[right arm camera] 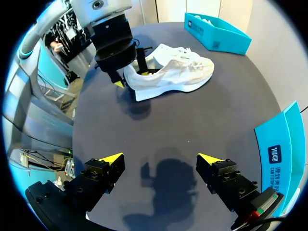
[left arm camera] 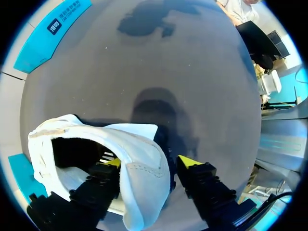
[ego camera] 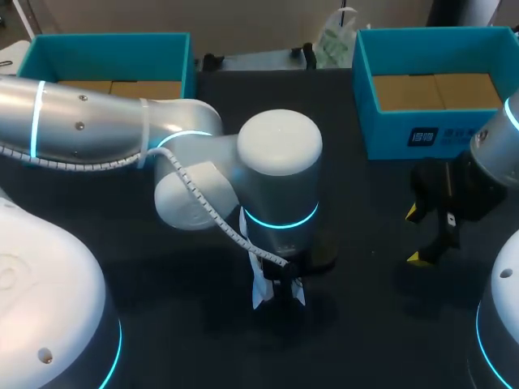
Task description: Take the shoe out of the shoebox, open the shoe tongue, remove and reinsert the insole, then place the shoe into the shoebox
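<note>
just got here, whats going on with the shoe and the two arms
The white shoe is out of the box and sits sole down on the dark table. The left gripper is at its heel, by the shoe's opening. The right gripper hangs open and empty over the table, apart from the shoe. Two teal boxes stand at the table's far side, the left box and the right box.

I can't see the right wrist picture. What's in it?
A white shoe lies on the dark table, with the left end effector straddling its heel. Nearer, the right end effector hangs open and empty; a blue shoebox sits beyond the shoe.
</note>
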Controlling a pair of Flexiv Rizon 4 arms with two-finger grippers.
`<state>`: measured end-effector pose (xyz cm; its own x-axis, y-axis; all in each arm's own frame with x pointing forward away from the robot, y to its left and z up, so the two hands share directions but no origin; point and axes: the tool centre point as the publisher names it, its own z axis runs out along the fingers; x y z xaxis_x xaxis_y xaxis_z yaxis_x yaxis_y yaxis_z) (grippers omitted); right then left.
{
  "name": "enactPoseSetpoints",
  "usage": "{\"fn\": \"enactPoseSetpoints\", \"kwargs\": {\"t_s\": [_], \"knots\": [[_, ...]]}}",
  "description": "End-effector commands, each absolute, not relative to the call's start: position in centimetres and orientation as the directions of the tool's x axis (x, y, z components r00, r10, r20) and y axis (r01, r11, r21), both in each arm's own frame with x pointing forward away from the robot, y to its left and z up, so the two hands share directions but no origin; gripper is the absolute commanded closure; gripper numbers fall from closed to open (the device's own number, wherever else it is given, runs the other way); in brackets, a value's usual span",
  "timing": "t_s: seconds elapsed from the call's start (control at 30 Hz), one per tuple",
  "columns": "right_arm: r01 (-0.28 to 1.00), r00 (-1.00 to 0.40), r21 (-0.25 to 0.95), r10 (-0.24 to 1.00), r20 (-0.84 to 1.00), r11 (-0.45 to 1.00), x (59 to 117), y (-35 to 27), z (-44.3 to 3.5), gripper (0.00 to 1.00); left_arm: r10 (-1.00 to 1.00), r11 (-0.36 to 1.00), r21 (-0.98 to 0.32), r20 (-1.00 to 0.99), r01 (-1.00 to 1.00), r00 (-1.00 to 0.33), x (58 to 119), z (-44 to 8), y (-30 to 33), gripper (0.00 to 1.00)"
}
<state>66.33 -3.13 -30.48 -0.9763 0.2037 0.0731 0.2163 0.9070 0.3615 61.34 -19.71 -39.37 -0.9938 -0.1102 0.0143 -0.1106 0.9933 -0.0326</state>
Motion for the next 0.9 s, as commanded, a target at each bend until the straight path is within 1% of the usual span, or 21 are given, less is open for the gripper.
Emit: {"fn": "enactPoseSetpoints", "kwargs": {"t_s": [0.03,0.1,0.17,0.2,0.23,0.27,0.57,0.73,0.87,0.9], "knots": [[0.216,-0.976,0.361,0.204,0.072,0.907,66.2,-3.1,-30.5,0.0,-0.108,0.994,-0.03,0.014,-0.109,-0.994,61.3,-39.7,-19.8,0.5],[0.216,-0.976,0.361,0.204,0.072,0.907,66.2,-3.1,-30.5,0.0,-0.106,0.994,-0.023,0.015,-0.107,-0.994,61.3,-39.9,-19.8,0.55],[0.216,-0.976,0.361,0.204,0.072,0.907,66.2,-3.1,-30.5,0.0,-0.108,0.994,-0.008,0.023,-0.108,-0.994,61.3,-40.0,-19.8,0.64],[0.216,-0.976,0.361,0.204,0.072,0.907,66.2,-3.1,-30.5,0.0,-0.108,0.994,-0.005,0.026,-0.108,-0.994,61.3,-40.0,-19.8,0.75],[0.216,-0.976,0.361,0.204,0.072,0.907,66.2,-3.1,-30.5,0.0,-0.11,0.994,-0.001,0.029,-0.11,-0.994,61.4,-40.1,-19.8,0.96],[0.216,-0.976,0.361,0.204,0.072,0.907,66.2,-3.1,-30.5,0.0,-0.11,0.994,0.002,0.03,-0.11,-0.993,61.4,-40.1,-19.8,1.0],[0.216,-0.976,0.361,0.204,0.072,0.907,66.2,-3.1,-30.5,0.0,-0.123,0.992,0.003,0.025,-0.123,-0.992,61.9,-39.1,-19.0,1.0],[0.216,-0.976,0.361,0.204,0.072,0.907,66.2,-3.1,-30.5,0.0,-0.09,0.996,-0.008,0.038,-0.09,-0.995,63.7,-36.7,-18.4,1.0],[0.216,-0.976,0.361,0.204,0.072,0.907,66.2,-3.1,-30.5,0.0,-0.036,0.999,-0.017,0.112,-0.038,-0.993,65.9,-33.7,-17.9,1.0],[0.216,-0.976,0.361,0.204,0.072,0.907,66.2,-3.1,-30.5,0.0,-0.034,0.999,-0.002,0.145,-0.034,-0.989,66.4,-33.0,-17.8,1.0]]}}
